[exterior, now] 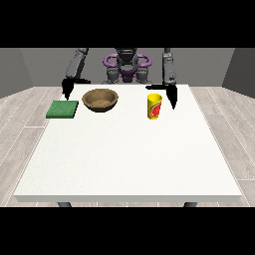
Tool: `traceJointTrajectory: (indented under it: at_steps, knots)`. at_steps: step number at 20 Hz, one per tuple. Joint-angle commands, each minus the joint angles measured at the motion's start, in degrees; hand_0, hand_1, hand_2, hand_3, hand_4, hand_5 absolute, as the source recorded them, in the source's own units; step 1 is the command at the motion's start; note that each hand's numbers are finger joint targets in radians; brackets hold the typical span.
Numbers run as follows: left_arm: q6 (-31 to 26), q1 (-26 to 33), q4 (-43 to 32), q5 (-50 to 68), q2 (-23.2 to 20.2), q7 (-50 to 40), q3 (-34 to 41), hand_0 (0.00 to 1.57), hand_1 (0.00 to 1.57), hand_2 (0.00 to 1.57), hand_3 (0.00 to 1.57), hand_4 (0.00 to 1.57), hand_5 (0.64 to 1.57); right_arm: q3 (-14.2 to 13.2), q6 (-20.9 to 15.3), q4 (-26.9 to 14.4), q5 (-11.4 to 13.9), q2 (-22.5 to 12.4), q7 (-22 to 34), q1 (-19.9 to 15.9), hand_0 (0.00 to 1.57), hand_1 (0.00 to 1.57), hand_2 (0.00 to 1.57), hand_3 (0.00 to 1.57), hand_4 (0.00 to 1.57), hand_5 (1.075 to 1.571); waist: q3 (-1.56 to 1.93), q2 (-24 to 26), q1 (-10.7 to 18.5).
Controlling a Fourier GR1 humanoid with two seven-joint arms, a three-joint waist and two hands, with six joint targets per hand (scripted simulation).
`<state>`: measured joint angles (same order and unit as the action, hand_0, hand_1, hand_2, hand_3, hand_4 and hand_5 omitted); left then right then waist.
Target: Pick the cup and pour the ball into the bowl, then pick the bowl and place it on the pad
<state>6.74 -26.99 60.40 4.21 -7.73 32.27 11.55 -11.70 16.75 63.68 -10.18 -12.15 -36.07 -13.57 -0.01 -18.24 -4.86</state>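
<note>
Wide white table, grey room. Yellow cup with red label stands upright, untouched; my hand at view's right hangs just beside it, fingers straight, for approach. Brown wooden bowl sits btwn cup & green square pad. Hand at view's left idle, relaxed.

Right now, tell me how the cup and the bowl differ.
The cup is yellow with a red mark; the bowl is brown. The cup stands tall and narrow; the bowl sits wide and shallow. The cup is beside the hand at the view's right; the bowl is nearer the green pad. Both rest upright on the table.
</note>
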Motion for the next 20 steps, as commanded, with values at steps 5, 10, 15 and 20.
traceJointTrajectory:
  at_steps: [5,10,15,20]
  knots:
    - [0.54,-5.87,-10.36,0.94,-0.87,7.5,3.0,0.0,0.0,0.0,0.0,0.0,1.396,-1.64,2.89,-7.01,0.14,-2.19,-5.64,-3.81,0.0,0.0,0.0,0.0,0.0,1.547,0.02,-4.69,-1.21]
    - [-0.69,-8.77,-17.27,1.72,-2.18,12.04,4.73,0.0,0.0,0.0,0.0,0.0,1.391,-1.78,3.07,-6.81,0.39,-2.94,-6.71,-5.25,0.0,0.0,0.0,0.0,0.0,1.548,-0.01,-6.18,-2.45]
    - [2.13,-12.21,-20.24,2.97,-3.79,16.67,8.35,0.0,0.0,0.0,0.0,0.0,1.458,-2.24,6.72,-4.99,-0.49,-6.06,-8.69,-4.95,0.0,0.0,0.0,0.0,0.0,1.541,-0.04,-11.75,-5.87]
    - [13.77,-10.69,-15.92,-1.55,-1.6,16.26,6.99,1.37,1.37,1.57,1.57,1.16,1.533,-3.71,6.17,-5.27,-1.74,-8.56,-7.27,-9.78,0.0,0.0,0.0,0.0,0.14,1.548,0.03,-14.33,-8.41]
